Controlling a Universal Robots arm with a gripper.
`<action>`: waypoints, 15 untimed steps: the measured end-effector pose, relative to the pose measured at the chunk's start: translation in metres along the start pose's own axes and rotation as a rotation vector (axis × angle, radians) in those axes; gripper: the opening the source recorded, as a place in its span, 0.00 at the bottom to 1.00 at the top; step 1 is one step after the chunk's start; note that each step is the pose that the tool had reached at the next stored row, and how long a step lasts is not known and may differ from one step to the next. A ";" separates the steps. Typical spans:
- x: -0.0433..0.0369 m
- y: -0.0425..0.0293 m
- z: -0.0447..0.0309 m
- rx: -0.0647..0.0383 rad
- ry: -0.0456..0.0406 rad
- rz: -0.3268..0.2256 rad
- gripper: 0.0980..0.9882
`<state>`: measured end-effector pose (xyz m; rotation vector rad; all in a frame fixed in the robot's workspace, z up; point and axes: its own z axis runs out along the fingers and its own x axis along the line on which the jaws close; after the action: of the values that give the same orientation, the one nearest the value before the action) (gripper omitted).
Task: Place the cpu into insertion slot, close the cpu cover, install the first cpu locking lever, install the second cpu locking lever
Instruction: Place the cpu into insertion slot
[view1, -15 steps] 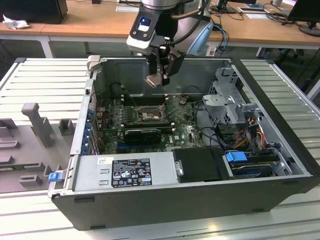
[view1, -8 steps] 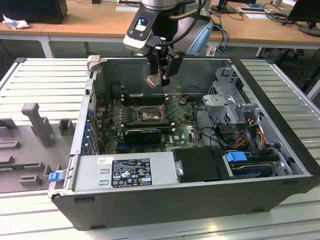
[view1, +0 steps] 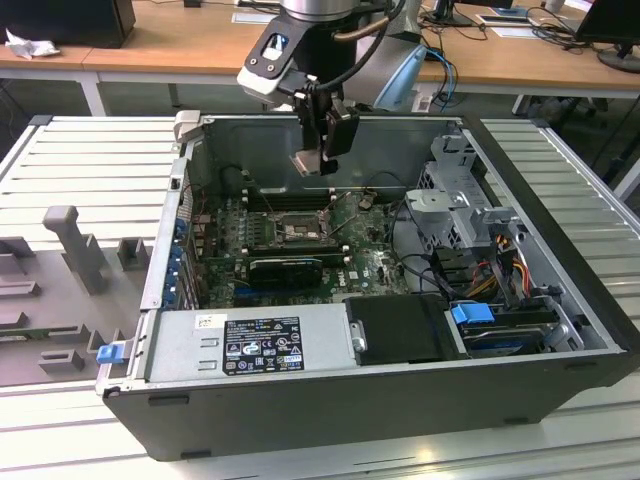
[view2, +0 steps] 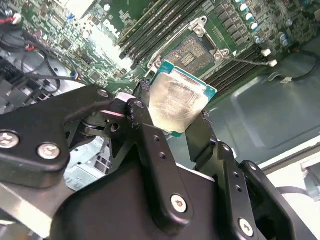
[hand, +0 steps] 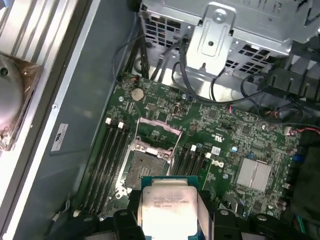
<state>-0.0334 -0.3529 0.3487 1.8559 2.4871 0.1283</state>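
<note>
I have the end effector (view1: 318, 158) clamped on the cpu (view1: 306, 163) by two opposite edges. In the second wrist view the chip's pale metal top shows between the black fingers (view2: 146, 127). The chip hangs above the insertion slot (hand: 145, 162), well clear of it and not yet seated, inside the open computer case (view1: 400, 400). The slot's golden contact field lies bare, with the cpu cover (hand: 159, 131) swung up at the slot's edge — long memory slots (hand: 107, 160) run along either side of it.
</note>
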 end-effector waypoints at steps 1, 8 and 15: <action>0.0000 0.0000 0.0001 0.000 -0.0015 0.016 0.48; -0.0001 -0.0002 0.0029 -0.001 -0.0064 0.072 0.48; -0.0001 -0.0005 0.0052 -0.002 -0.0087 0.100 0.48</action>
<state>-0.0334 -0.3529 0.3435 1.9753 2.3882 0.1254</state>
